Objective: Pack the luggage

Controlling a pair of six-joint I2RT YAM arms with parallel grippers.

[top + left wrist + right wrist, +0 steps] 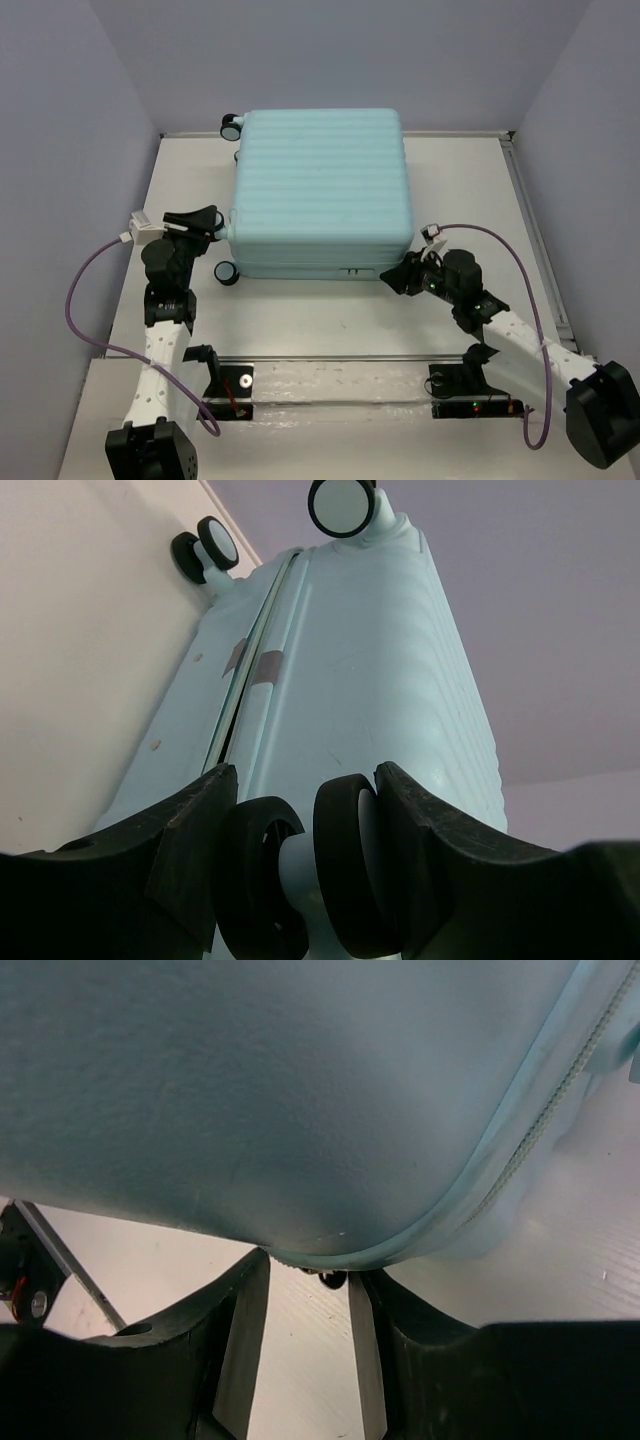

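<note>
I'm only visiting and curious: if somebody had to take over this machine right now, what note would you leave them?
Left tool: fingers either side of a suitcase wheel; cannot tell whether it is squeezing.
Right tool: slightly open at the near right corner, under the zip seam, holding nothing.
Suitcase: flat on the table, shell closed, contents hidden.
Done: lid is down.
Left: check that the zip is fully shut; the pictures do not show it.
</note>
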